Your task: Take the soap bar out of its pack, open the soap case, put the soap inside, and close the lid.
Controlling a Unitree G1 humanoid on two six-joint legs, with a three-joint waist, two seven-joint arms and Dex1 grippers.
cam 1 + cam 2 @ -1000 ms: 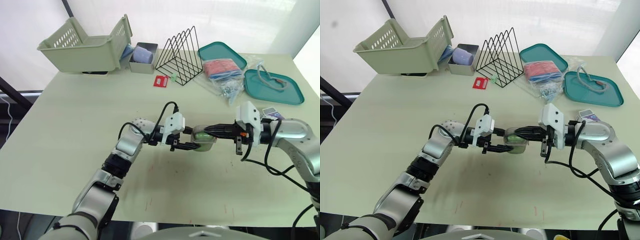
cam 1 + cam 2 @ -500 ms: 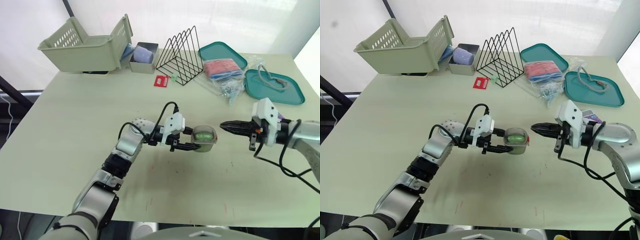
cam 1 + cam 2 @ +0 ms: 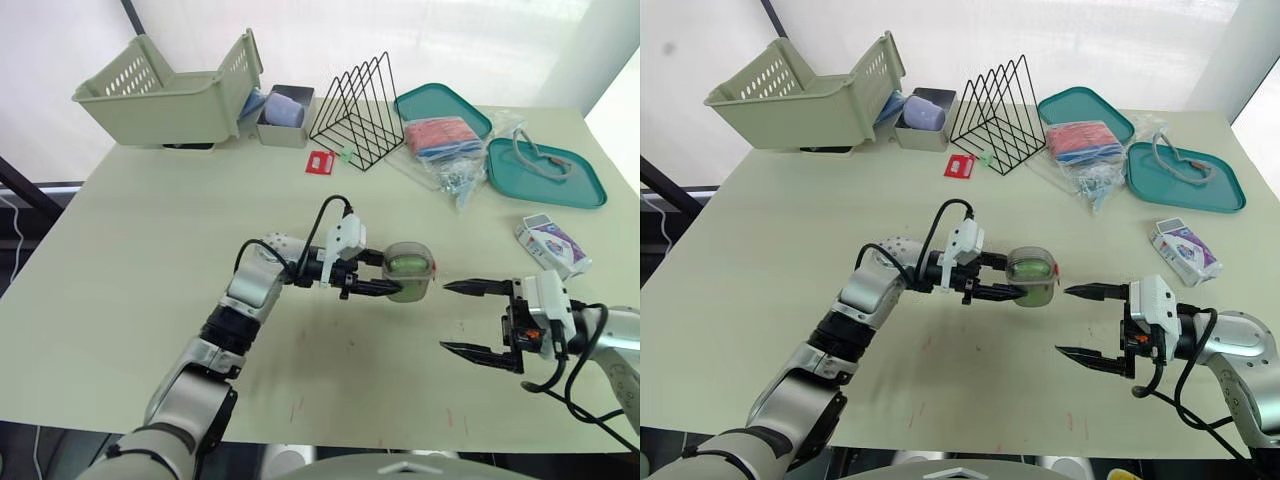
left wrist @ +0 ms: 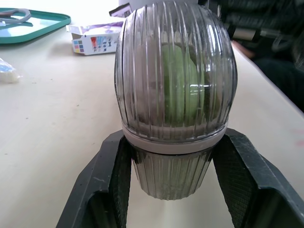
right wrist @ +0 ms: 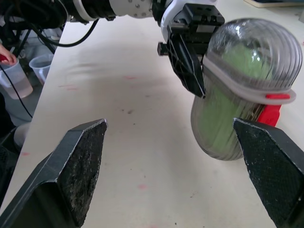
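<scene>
The left end effector (image 3: 392, 281) is shut on the soap case (image 3: 408, 270), its two black fingers (image 4: 107, 183) pressed against opposite sides of the case's lower half, just under the pale rim where the two halves meet. The case is a clear ribbed capsule with its domed lid down on the base and a red clasp (image 5: 271, 113) at the seam; the green soap bar (image 4: 183, 85) shows through the ribs inside it. The case is held over about the middle of the table (image 3: 150, 250), slightly tilted; its base is clear of the surface. The right end effector (image 3: 444, 316) is spread wide and holds nothing, its fingertips pointing toward the case from the side of the table's right edge, near it but apart, closer to the near edge. The soap pack (image 3: 552, 243), a small white and purple box, lies flat by the right edge. Toward the far right corner lie two teal trays (image 3: 545, 172), one carrying a coiled grey cord, with a clear plastic bag (image 3: 440, 140) between them. Along the far edge stand a black wire rack (image 3: 358, 105), a small grey bin (image 3: 285, 105) and a tipped green basket (image 3: 170, 85), with a red card (image 3: 320, 162) just before the rack.
</scene>
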